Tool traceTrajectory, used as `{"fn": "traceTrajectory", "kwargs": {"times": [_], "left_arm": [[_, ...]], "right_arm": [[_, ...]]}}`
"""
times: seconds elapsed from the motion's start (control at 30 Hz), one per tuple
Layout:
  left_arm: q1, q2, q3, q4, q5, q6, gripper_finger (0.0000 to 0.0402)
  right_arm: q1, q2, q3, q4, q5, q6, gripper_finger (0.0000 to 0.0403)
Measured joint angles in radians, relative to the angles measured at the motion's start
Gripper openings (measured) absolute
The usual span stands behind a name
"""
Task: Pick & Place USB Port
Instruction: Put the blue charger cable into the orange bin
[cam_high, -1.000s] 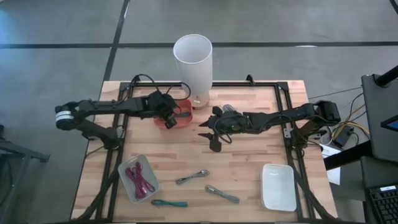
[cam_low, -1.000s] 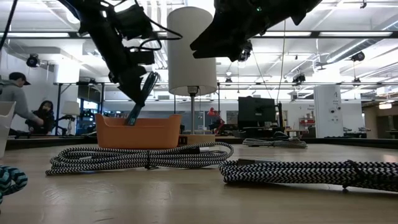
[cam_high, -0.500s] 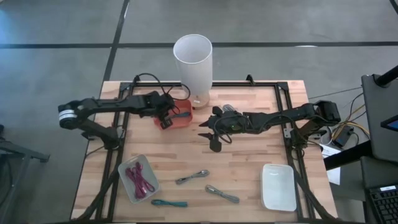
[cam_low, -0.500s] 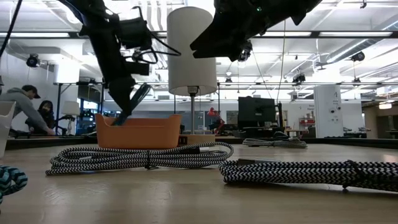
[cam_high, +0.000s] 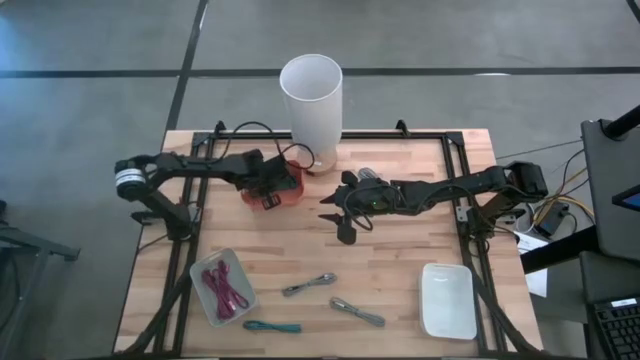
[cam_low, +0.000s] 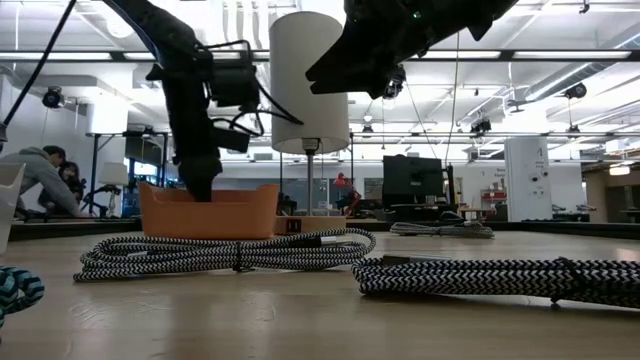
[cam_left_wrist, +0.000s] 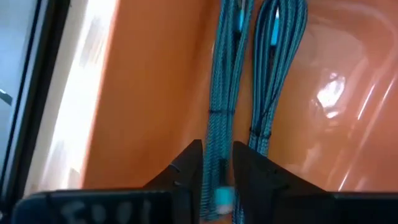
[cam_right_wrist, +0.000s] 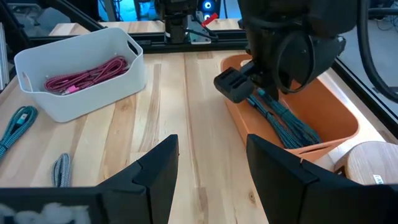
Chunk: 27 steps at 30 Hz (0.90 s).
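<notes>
Your left gripper (cam_left_wrist: 216, 171) is down inside the orange bin (cam_high: 285, 190), its two dark fingers (cam_left_wrist: 186, 168) part open around a teal braided USB cable (cam_left_wrist: 222, 106). The cable's pale blue plug sits right between the fingertips, and the bundled cord runs away from them along the bin floor. A second bundle of the same teal cord (cam_left_wrist: 273, 74) lies just beside it, touching or nearly so. From the low camera, the gripper dips below the bin's front wall (cam_low: 208, 212), so the fingertips are hidden there.

Your right gripper (cam_high: 340, 215) hovers above the bare wood at mid-table, well apart from the bin, with its fingers (cam_right_wrist: 158, 168) part open and nothing between them. Ahead of it, its wrist camera shows the left arm over the bin and, off to one side, a white bin (cam_right_wrist: 81, 71) holding pink cables (cam_right_wrist: 93, 73).

Beyond the left gripper stands a tall white cylinder (cam_high: 311, 100), just past the bin. Nearer the table's front edge lie two black-and-white braided cables (cam_high: 309, 285) (cam_high: 357, 312) and one more teal cable (cam_high: 272, 326), all well apart from both grippers. A white tray (cam_high: 447, 300) sits at the front corner on the right arm's side.

I can read no label, brand or writing on the cables, bins or grippers. People (cam_low: 40, 175) show in the room behind the table.
</notes>
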Motion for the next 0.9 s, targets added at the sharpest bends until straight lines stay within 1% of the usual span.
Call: {"fn": "traceTrajectory", "kwargs": {"times": [0.17,0.3,0.47,0.67,0.77,0.9], "left_arm": [[-0.002,-0.008,0.032,0.0,-0.003,0.018,0.0109],[-0.013,-0.052,0.062,-0.004,-0.002,0.008,0.0116],[-0.046,-0.131,0.084,-0.008,0.022,-0.039,0.0115],[-0.113,-0.229,0.073,-0.003,0.114,-0.076,0.0111],[-0.161,-0.257,0.053,0.027,0.115,-0.096,0.0104],[-0.242,-0.274,0.016,0.107,0.118,-0.123,0.0088]], "right_arm": [[0.0,0.0,0.0,0.0,0.0,0.0,0.0187],[0.0,0.0,-0.001,0.0,0.0,0.001,0.0187],[0.0,0.0,-0.013,-0.002,-0.002,0.004,0.0187],[0.0,0.0,-0.021,-0.029,-0.008,0.028,0.0187],[0.004,0.0,-0.021,-0.031,-0.013,0.03,0.0187],[0.018,0.0,-0.025,-0.031,-0.019,0.027,0.0187]]}}
